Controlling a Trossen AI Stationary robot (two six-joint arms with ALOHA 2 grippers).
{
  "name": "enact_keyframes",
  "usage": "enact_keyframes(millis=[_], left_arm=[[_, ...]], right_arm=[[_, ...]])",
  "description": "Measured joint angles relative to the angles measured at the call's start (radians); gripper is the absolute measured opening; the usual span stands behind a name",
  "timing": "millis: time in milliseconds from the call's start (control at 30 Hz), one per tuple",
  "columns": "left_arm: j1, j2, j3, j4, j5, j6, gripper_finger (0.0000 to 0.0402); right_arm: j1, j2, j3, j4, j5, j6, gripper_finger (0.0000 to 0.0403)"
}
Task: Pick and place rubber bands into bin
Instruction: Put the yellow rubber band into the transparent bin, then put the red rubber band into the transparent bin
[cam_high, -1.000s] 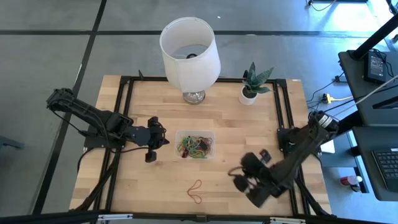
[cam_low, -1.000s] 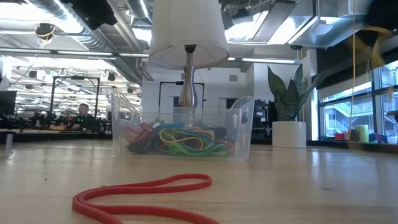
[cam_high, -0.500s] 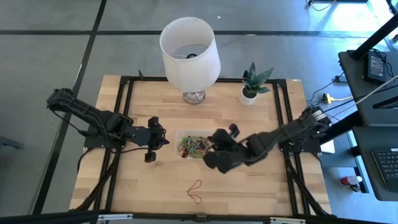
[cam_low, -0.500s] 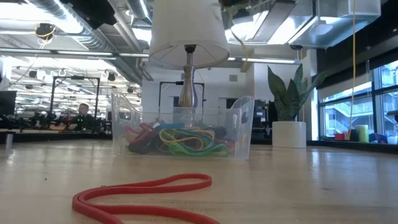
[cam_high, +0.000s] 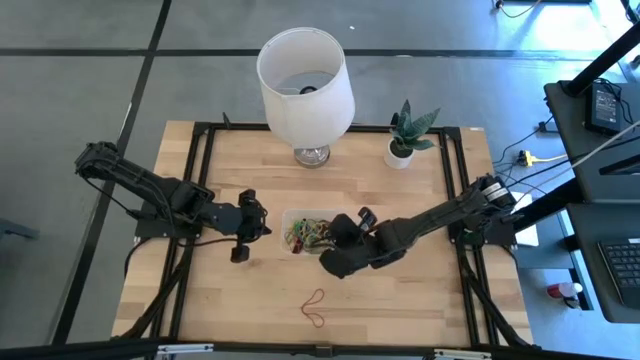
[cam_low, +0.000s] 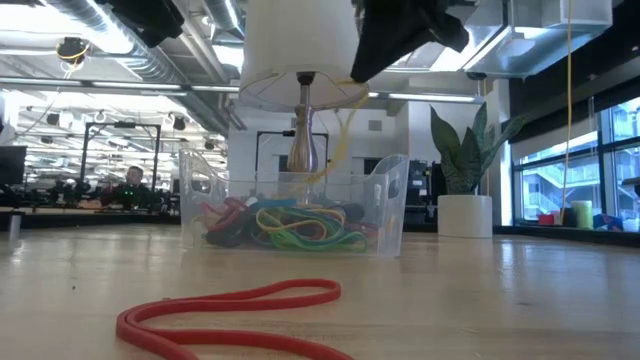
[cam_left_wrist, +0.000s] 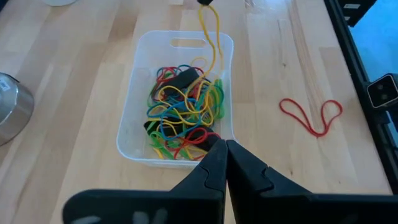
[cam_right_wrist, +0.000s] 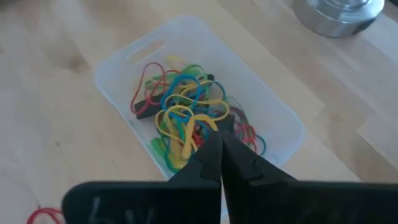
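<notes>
Table: pale wood, lamp and plant at back.
Bin: mid-table, full of bands.
Right gripper: above bin, pinching a yellow band that dangles in.
Left gripper: closed, empty, beside bin.
Red band: loose on table, front.

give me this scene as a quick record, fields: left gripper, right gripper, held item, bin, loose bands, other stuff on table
left gripper: shut, empty, beside the bin, waiting
right gripper: shut on a yellow rubber band, above the bin
held item: yellow rubber band, hanging down into the bin
bin: clear, holds a tangle of rubber bands
loose bands: red rubber band on the table, near the front edge
other stuff on table: lamp, potted plant
</notes>
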Motion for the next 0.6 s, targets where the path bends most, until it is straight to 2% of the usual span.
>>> enact_keyframes(millis=[300,433,600], left_arm=[[0.000,0.000,0.000,0.001,0.000,0.000,0.0002],[0.000,0.000,0.000,0.002,0.000,0.000,0.0005],[0.000,0.000,0.000,0.002,0.000,-0.008,0.0002]], right_arm=[[-0.053,0.042,0.001,0.059,0.001,-0.010,0.0006],[-0.074,0.079,0.001,0.050,-0.031,0.060,0.0032],[-0.080,0.095,0.000,0.035,-0.079,0.060,0.0076]])
